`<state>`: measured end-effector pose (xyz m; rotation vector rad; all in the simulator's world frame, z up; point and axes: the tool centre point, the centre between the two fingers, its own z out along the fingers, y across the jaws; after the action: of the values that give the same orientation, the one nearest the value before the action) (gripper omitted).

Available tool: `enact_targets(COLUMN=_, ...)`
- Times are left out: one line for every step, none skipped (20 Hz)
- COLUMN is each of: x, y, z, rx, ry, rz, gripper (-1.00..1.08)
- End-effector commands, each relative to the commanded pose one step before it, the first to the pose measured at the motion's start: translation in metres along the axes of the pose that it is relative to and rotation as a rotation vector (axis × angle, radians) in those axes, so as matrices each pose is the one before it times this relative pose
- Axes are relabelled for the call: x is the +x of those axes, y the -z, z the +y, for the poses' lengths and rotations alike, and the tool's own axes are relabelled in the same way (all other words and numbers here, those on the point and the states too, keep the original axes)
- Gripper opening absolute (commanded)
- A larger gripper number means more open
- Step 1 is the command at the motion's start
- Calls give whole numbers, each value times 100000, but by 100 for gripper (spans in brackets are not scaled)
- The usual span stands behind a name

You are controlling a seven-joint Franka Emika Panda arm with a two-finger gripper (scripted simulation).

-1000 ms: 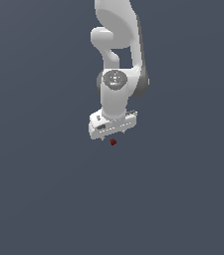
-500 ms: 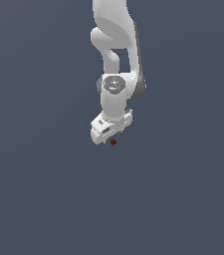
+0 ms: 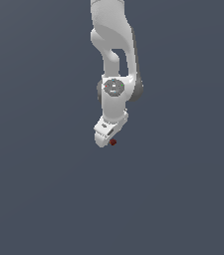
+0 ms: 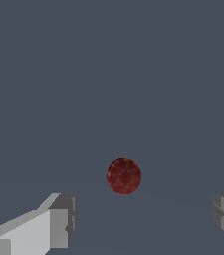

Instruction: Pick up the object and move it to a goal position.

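The gripper (image 4: 142,219) gapes wide, holding nothing; its fingers (image 4: 58,221) are cut off at the frame edge, the dark red speckled ball (image 4: 124,176) lying beyond, between them.

We see the white arm (image 3: 114,60) reaching down over the plain grey bench (image 3: 39,189), its gripper (image 3: 106,134) tilted, and the tiny dark red object (image 3: 113,142) just beside the fingers' tips.

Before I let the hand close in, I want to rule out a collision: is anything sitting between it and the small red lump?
Nothing visible does. In the wrist view the red lump lies alone on the bare grey surface, ahead of the open hand with clear space between it and both fingers.
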<state>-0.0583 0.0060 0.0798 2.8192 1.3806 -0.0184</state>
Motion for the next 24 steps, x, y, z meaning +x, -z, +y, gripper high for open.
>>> enact_targets(x=-99, y=-400, z=-218, rx=-142, ry=5566, rz=348, gripper=100)
enact_targets(x=-31, y=-134, z=-78, rx=-37, ry=1810, rz=110, gripper=100)
enact_targets(x=-27, y=-122, z=-73, rx=-35, ry=1665, rz=103, gripper=100)
enact_targets(x=-24, y=-111, z=-67, rx=-32, ry=1520, rz=95, gripper=100)
enact_targets(x=-20, y=-100, z=-62, rx=-30, ry=1376, rz=88, gripper=100)
enact_targets(x=-17, y=-89, z=-56, rx=-27, ry=1230, rz=79, gripper=100)
enact_targets(x=-14, y=-78, z=-50, rx=-24, ry=1087, rz=71, gripper=100)
enact_targets(x=-11, y=-67, z=-44, rx=-21, ry=942, rz=62, gripper=100)
enact_targets(x=-9, y=-57, z=-37, rx=-18, ry=797, rz=53, gripper=100)
enact_targets(x=-8, y=-46, z=-30, rx=-15, ry=650, rz=43, gripper=100)
enact_targets(x=-6, y=-36, z=-24, rx=-12, ry=506, rz=34, gripper=100)
enact_targets(x=-3, y=-26, z=-18, rx=-9, ry=364, rz=25, gripper=100)
enact_targets(x=-2, y=-15, z=-10, rx=-5, ry=218, rz=15, gripper=100)
enact_targets(x=-2, y=-5, z=-3, rx=-2, ry=69, rz=5, gripper=100)
enact_targets(x=0, y=21, z=13, rx=36, ry=-465, rz=-42, gripper=100)
enact_targets(x=-2, y=-33, z=0, rx=0, ry=0, rz=0, gripper=100)
enact_targets(x=-7, y=-99, z=-1, rx=0, ry=0, rz=0, gripper=100)
enact_targets(x=-11, y=-165, z=-1, rx=0, ry=0, rz=0, gripper=100)
enact_targets(x=8, y=-229, z=-15, rx=-2, ry=49, rz=0, gripper=100)
enact_targets(x=-20, y=-294, z=-2, rx=0, ry=0, rz=0, gripper=100)
enact_targets(x=22, y=-356, z=-29, rx=-2, ry=98, rz=3, gripper=100)
enact_targets(x=-29, y=-420, z=-4, rx=0, ry=0, rz=0, gripper=100)
enact_targets(x=14, y=-479, z=-29, rx=-1, ry=98, rz=5, gripper=100)
enact_targets(x=-2, y=-538, z=-20, rx=-1, ry=69, rz=4, gripper=100)
